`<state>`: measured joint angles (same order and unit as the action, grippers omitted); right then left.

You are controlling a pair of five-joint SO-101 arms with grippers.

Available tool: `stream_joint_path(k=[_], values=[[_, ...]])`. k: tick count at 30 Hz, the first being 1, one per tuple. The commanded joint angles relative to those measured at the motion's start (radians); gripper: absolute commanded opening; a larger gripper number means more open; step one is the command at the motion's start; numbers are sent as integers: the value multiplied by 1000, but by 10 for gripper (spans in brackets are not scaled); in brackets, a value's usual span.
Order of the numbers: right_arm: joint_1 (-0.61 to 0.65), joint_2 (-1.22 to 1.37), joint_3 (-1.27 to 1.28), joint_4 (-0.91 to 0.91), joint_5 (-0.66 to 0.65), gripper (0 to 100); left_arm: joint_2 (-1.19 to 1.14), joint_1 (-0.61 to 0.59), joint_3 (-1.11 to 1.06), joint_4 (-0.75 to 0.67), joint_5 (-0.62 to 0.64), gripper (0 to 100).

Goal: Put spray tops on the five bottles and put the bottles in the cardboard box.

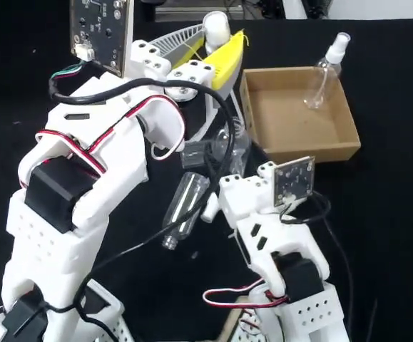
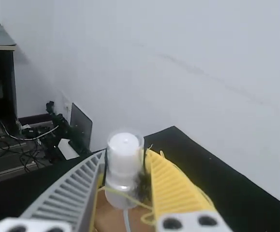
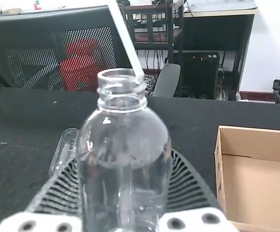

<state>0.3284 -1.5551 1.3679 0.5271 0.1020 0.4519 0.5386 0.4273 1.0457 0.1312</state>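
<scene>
My left gripper [image 1: 217, 37] is raised at the back of the table, shut on a white spray top [image 2: 124, 164] between its white and yellow fingers; the top's thin tube [image 3: 125, 38] hangs down into the open neck of a clear bottle [image 3: 123, 154]. My right gripper [image 3: 125, 198] is shut on that bottle and holds it upright, left of the cardboard box [image 1: 299, 117]. In the box leans a capped bottle [image 1: 324, 75]. An uncapped bottle [image 1: 185, 206] lies on the black table between the arms.
The lying bottle [image 3: 62, 150] rests just beside the held one. The box's near wall [image 3: 222, 169] is close to my right gripper. Cables run across both arms. A chair and desks stand behind the table.
</scene>
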Motion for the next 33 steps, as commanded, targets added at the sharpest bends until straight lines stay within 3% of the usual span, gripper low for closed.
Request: stream_joint_path(k=[1,23,33], values=[[14,-21,-16,-29,6,11,20,-8,13,-11,-40,29],[14,-21,-16,-29,6,11,11,4,79,5,-37,29],[14,-21,-16,-29,6,11,20,58,-108,87,23,30]])
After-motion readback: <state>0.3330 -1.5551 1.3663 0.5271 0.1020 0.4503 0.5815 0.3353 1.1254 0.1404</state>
